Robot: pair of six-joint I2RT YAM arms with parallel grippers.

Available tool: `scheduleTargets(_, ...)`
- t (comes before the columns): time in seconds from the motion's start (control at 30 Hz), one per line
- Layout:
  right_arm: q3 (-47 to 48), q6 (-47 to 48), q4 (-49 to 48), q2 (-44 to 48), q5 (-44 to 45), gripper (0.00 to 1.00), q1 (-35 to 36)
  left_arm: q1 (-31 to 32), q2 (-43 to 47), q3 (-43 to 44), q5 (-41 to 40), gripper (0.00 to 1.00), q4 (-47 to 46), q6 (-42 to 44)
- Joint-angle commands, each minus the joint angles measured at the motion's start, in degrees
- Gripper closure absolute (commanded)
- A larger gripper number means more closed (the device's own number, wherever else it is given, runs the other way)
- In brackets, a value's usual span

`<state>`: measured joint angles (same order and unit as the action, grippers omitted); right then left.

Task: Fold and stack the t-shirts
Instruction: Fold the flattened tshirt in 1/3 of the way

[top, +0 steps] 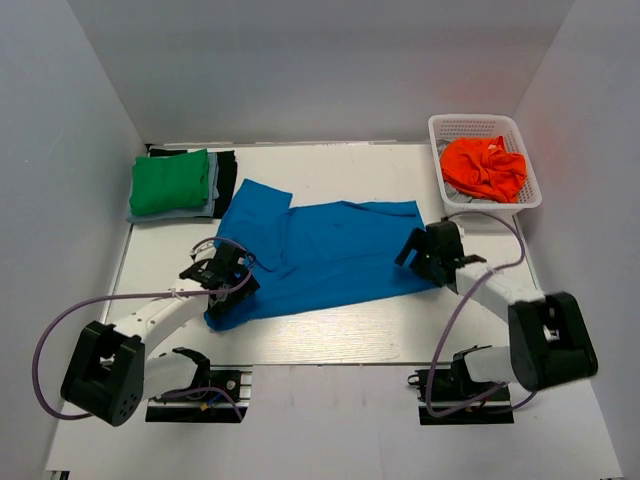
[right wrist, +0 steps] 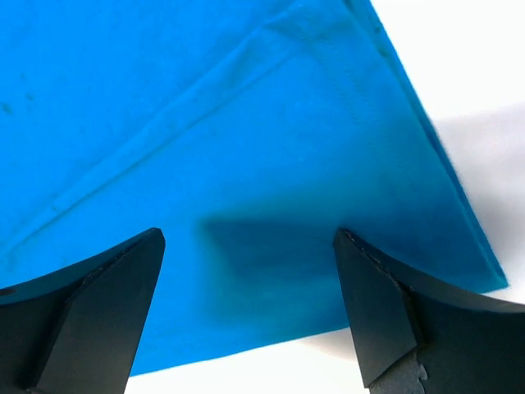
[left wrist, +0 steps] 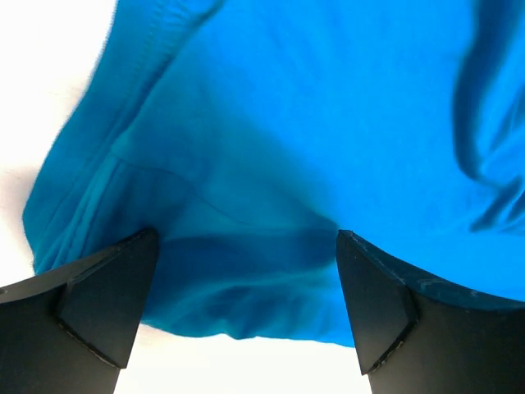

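Green cotton t-shirt (top: 170,182), folded, tops a small stack with darker folded tees (top: 226,178) showing under it; the stack sits beyond the far-left corner of the bright blue cotton t-shirt (top: 330,255), just apart from its sleeve. Left gripper (top: 232,268) is at the blue tee's near-left corner, arm reaching low and forward from its base, wrist tipped down. In the left wrist view the left gripper (left wrist: 246,246) has its jaws spread wide, with rumpled blue cloth (left wrist: 271,148) between and under them; nothing is pinched. The blue tee lies opened out across the white table (top: 330,340), mostly flat, bunched at that near-left corner. Right gripper (top: 415,250) is at the tee's near-right corner, forearm angled in from the right, fingers pointing toward the cloth. In the right wrist view the right gripper (right wrist: 248,246) is likewise spread, hanging over a flat hemmed corner of the blue tee (right wrist: 246,123), its shadow on the fabric; whether the tips touch the cloth cannot be told. Orange t-shirt (top: 484,168), crumpled, lies in a white plastic mesh basket (top: 476,121) beyond the blue tee's far-right corner. Judgement: the step in hand is taking hold for a fold of the blue tee, with stacking already begun. Next move calls for both sets of jaws to close on the near corners, catching all layers, then lift together so that the edge carries over evenly. The bunched left corner risks a partial pinch.
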<state>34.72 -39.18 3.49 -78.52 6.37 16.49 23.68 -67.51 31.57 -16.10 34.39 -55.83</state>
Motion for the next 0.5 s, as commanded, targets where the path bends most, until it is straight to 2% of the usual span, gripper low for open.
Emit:
scheduleTargets(0.0, -6.2, -3.9, 8.1, 5.5, 4.9, 0.1, -0.7, -0.2, 0.4, -3.6, 1.9, 0.0, 0.0, -3.1)
scheduleTargets(0.1, -8.9, -5.1, 11.4, 12.4, 5.1, 0.1, -0.6, 0.8, -0.3, -5.3, 5.5, 0.0, 2.6, -5.2)
scheduleTargets(0.17, -11.2, -7.0, 14.0, 16.2, 5.8, 0.1, -0.6, 1.4, 1.0, -6.1, 10.6, 0.0, 1.5, -2.2)
scheduleTargets(0.3, -13.4, -8.7, 20.1, 28.7, 8.3, 0.1, -0.5, 1.4, 7.5, -5.0, 13.5, 0.0, 3.6, -3.3)
scheduleTargets(0.47, -11.7, -0.8, 18.3, 33.6, 8.7, 0.1, -0.4, 1.4, 15.1, -0.3, 13.5, 0.0, 6.5, -0.4)
